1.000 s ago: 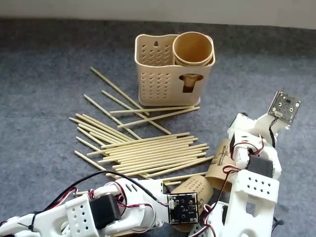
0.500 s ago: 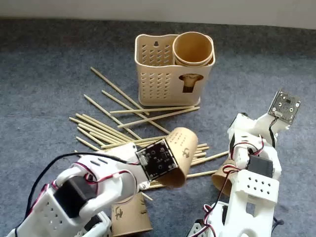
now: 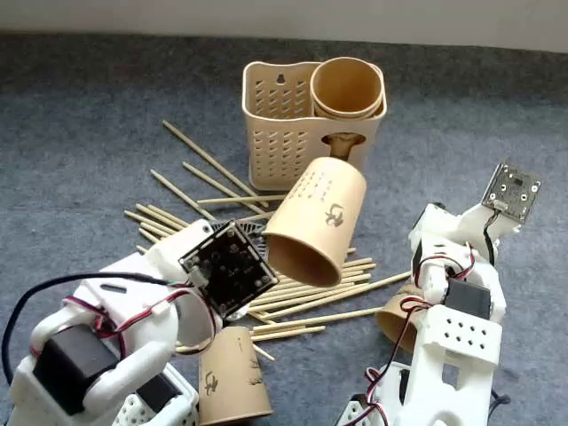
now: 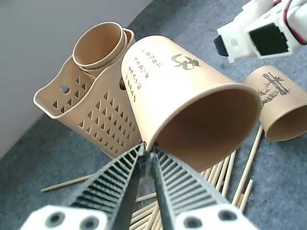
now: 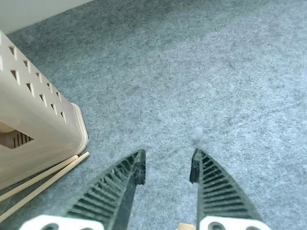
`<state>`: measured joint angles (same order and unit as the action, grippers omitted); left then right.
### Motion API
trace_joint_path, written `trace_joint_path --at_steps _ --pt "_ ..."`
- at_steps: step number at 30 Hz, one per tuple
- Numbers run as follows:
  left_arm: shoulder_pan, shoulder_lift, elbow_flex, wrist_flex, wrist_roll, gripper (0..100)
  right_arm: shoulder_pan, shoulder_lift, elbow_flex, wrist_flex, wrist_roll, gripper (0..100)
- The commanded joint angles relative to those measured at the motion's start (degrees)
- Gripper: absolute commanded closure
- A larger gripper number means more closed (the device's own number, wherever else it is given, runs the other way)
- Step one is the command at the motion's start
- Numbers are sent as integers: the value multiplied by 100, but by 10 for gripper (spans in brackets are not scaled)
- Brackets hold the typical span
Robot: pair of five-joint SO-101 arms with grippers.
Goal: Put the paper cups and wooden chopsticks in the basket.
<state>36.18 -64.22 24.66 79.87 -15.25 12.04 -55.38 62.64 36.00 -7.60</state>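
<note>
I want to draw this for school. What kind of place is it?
Probably an indoor robot practice setup. Two white plastic robot arms sit over a grey carpet-like mat, thin wooden chopsticks lie scattered beside a beige perforated plastic basket, and one arm holds a brown paper cup.

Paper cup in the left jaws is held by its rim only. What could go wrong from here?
1. The left jaws pinch just the rim of the held cup, which hangs tilted; it could slip out or crumple.
2. The basket already has stacked cups in one compartment; arriving this tilted, the held cup might catch the wall instead of nesting.
</note>
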Motion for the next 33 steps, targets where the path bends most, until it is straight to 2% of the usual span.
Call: trace_joint_path --at_steps 1,8,13,22,33 --pt "-409 1068 -892 -404 158 994 57 -66 -66 -136 -35 840" --pt "-760 2519 -1982 -1143 308 994 48 -66 -57 -136 -26 840" --pt "-760 3495 -2818 -1169 360 994 40 -66 -57 -136 -18 840" --pt "-1182 5007 -4127 -1125 1231 994 40 -66 -57 -136 -9 840" --pt "-980 5525 -4453 -1116 1327 994 31 -66 -57 -136 0 840"
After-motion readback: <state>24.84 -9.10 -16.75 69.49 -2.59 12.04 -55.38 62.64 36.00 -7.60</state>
